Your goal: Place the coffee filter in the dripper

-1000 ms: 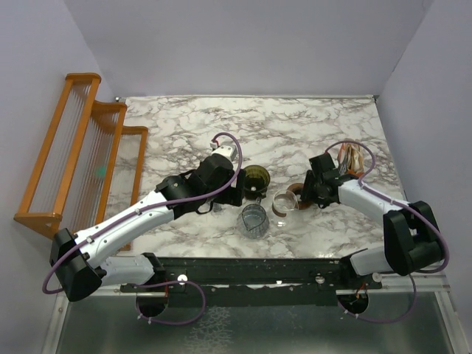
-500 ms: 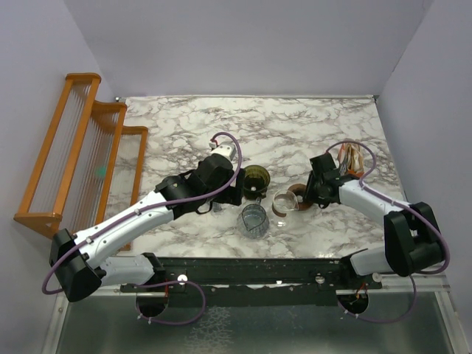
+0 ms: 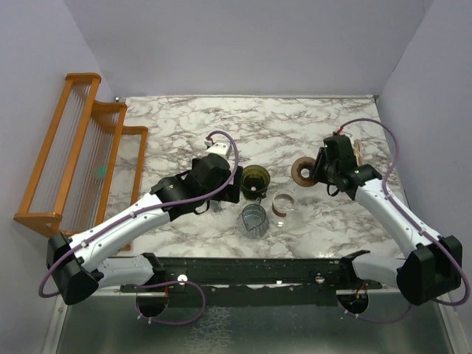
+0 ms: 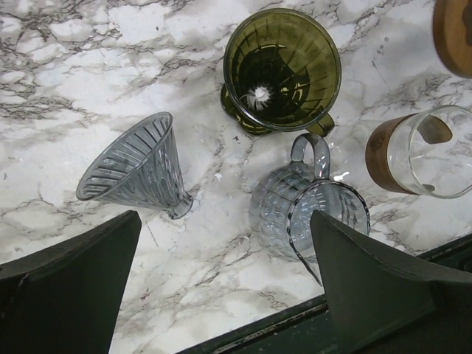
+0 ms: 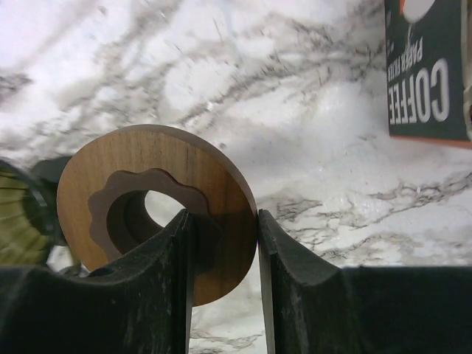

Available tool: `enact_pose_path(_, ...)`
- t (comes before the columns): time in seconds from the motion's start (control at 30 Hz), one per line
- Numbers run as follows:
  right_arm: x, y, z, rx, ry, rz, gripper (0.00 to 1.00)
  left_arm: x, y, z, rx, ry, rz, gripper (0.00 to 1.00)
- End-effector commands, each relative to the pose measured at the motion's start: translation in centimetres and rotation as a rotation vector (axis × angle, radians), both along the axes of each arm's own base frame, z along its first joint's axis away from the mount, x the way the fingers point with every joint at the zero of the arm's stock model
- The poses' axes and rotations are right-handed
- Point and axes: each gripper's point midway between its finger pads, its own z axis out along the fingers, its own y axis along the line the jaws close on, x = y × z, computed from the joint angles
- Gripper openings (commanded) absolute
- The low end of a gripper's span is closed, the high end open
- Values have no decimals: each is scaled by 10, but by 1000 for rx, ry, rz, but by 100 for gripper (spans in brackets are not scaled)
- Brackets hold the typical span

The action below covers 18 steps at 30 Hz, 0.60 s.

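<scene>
The dripper [image 3: 256,179] is the dark olive-green cone standing upright mid-table, its mouth empty [image 4: 284,70]; a sliver of it shows at the left edge [image 5: 13,221] of the right wrist view. The coffee filter is at the far right. My left gripper [image 3: 233,193] hovers just left of the dripper, open [image 4: 225,295], with nothing between its fingers. My right gripper [image 3: 311,174] is shut [image 5: 221,221] on a brown wooden disc with a hole [image 5: 155,210] [image 3: 301,171], held in the air to the right of the dripper.
A clear glass cup with a handle [image 4: 310,210] lies near the front edge [image 3: 253,220]. A clear ribbed cone [image 4: 136,169] lies on its side. A brown-banded glass [image 3: 283,203] stands right of the cup. A coffee paper filter pack [image 5: 428,70] lies far right. An orange rack [image 3: 81,147] stands at the left.
My right gripper closed on the wooden disc and lifted it up and back from beside the brown-banded glass. My left gripper opened wider and stayed by the dripper.
</scene>
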Motion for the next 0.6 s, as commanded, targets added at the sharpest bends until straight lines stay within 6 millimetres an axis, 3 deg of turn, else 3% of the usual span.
enact_pose_path(0.0, 7, 6, 53, 22, -114, 65, 0, 6, 12, 17, 17, -72, 33, 99)
enact_pose_path(0.23, 9, 45, 111, 162, -199, 257, 0, 8, 21, 23, 51, -99, 48, 99)
enact_pose_path(0.4, 2, 74, 127, 251, -194, 397, 0, 9, 29, 39, 43, -133, 76, 99)
enact_pose_path(0.57, -7, 101, 132, 232, -177, 506, 1, 9, 38, 60, 21, -181, 100, 99)
